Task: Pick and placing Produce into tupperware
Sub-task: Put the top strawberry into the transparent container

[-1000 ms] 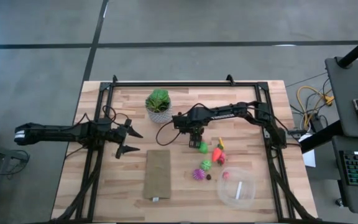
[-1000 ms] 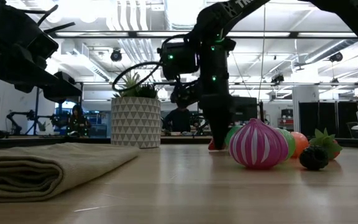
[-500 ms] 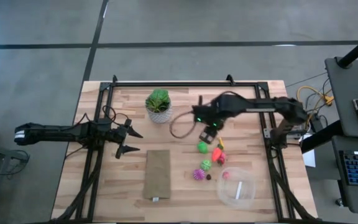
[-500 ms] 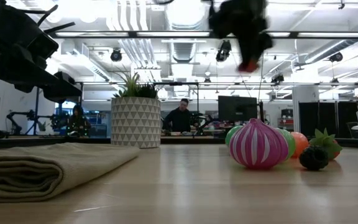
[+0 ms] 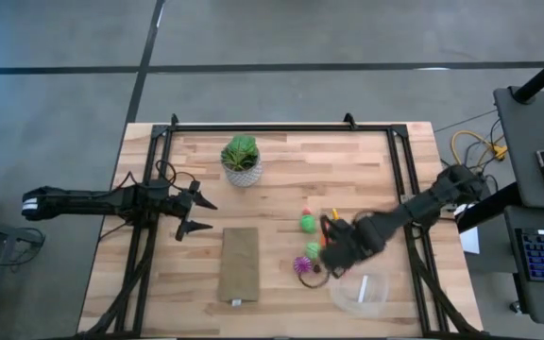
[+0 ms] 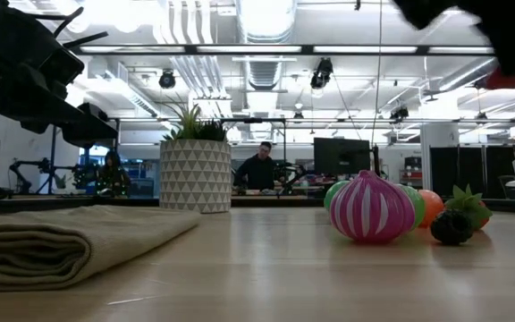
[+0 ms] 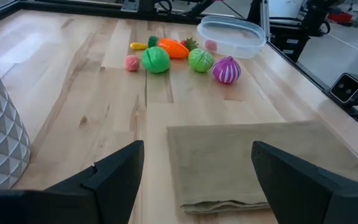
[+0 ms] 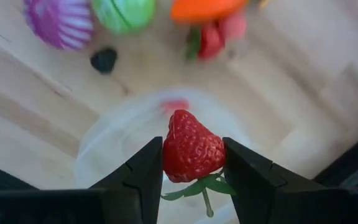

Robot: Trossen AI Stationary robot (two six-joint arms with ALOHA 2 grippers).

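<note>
My right gripper (image 5: 340, 253) hangs over the far-left rim of the clear round tupperware (image 5: 361, 291), shut on a red toy strawberry (image 8: 191, 140). A small pink-red piece (image 7: 211, 45) lies inside the tupperware (image 7: 232, 36). On the table beside it rest a green ball (image 5: 307, 223), an orange carrot (image 5: 331, 231), a striped magenta onion (image 5: 301, 264), another green piece (image 5: 313, 250) and a small dark berry (image 5: 317, 269). My left gripper (image 5: 195, 213) waits open at the table's left, above the wood. My right gripper pinches the strawberry by its two sides (image 8: 169, 155) between both fingers (image 8: 145, 171), coming from above and pointing down. Its green leaf end (image 8: 197, 185) points back toward the wrist. The strawberry is lifted clear, above the tupperware's rim (image 8: 104, 134).
A leafy plant in a white pot (image 5: 242, 161) stands at the far middle. A folded brown cloth (image 5: 239, 264) lies near the table's middle. Black frame rails (image 5: 149, 236) run along the left, right and far sides. People sit in the room behind (image 6: 259, 170).
My right gripper has risen from the table near the green ball with the strawberry in its fingers. It has swung toward the near right edge and now hangs over the tupperware. The other produce has stayed in place.
</note>
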